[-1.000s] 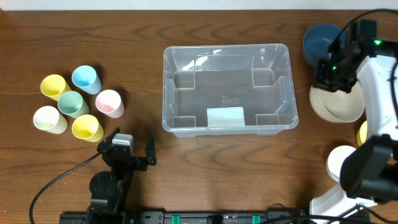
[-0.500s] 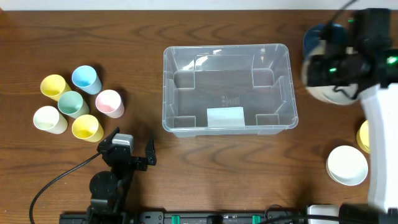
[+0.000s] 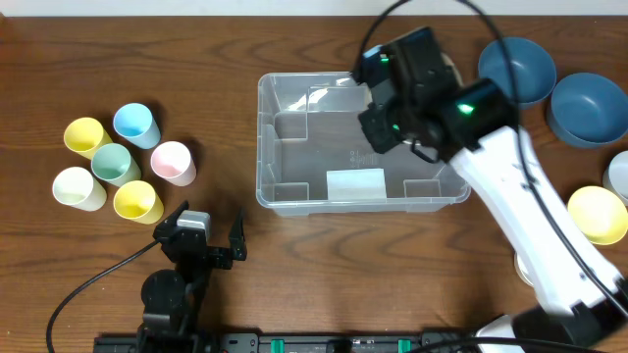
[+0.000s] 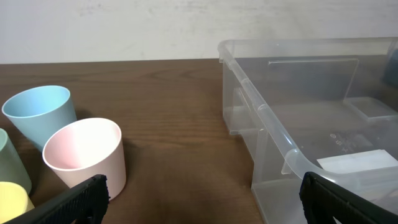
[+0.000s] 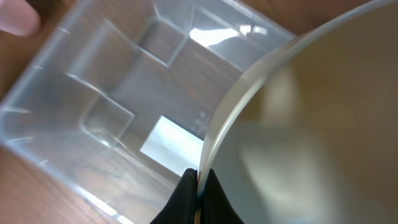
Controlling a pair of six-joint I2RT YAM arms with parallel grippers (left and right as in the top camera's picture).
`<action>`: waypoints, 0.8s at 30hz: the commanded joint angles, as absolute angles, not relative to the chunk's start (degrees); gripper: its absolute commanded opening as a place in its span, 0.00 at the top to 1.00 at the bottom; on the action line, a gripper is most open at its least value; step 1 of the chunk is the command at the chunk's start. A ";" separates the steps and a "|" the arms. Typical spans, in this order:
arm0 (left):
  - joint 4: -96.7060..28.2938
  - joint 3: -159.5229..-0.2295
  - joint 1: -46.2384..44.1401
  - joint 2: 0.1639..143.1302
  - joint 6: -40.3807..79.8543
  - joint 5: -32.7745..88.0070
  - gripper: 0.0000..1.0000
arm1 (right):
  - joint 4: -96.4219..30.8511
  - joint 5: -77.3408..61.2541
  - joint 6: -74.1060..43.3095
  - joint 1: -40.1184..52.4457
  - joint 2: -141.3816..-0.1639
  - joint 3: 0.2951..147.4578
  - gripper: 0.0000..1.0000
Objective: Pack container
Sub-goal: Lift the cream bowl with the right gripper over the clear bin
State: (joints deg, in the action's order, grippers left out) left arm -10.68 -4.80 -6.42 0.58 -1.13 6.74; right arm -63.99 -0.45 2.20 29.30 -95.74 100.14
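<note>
The container (image 3: pixel 265 147) is a large clear bin with a white label (image 3: pixel 355 183), standing mid-table. My right gripper (image 3: pixel 392 110) hangs over its right half. In the right wrist view this gripper (image 5: pixel 198 186) is shut on the rim of a cream bowl (image 5: pixel 311 124), with the container (image 5: pixel 118 106) below it. In the overhead view the arm mostly hides the bowl. My left gripper (image 3: pixel 209 242) rests open near the front edge, left of the container (image 4: pixel 273 124). Nothing lies between its fingers (image 4: pixel 81 199).
Several coloured cups cluster at the left, among them a pink cup (image 3: pixel 173 162) and a blue cup (image 3: pixel 135 125), with the pink cup (image 4: pixel 84 155) close to my left gripper. At the right stand two dark blue bowls (image 3: pixel 517 71) and a yellow bowl (image 3: pixel 599 214).
My right arm has swung left from the bowls at the right edge to above the container, carrying the cream bowl. The left arm has not moved.
</note>
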 commanded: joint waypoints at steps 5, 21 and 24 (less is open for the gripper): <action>-12.53 -3.86 -6.17 0.23 -1.26 7.51 0.02 | -62.28 3.29 0.21 29.69 -106.39 101.03 0.99; -12.53 -3.86 -6.17 0.23 -1.26 7.51 0.02 | -58.94 11.18 2.42 29.69 -116.97 101.03 0.98; -12.53 -3.86 -6.17 0.23 -1.26 7.51 0.02 | -58.85 11.81 2.44 29.65 -117.34 101.03 0.98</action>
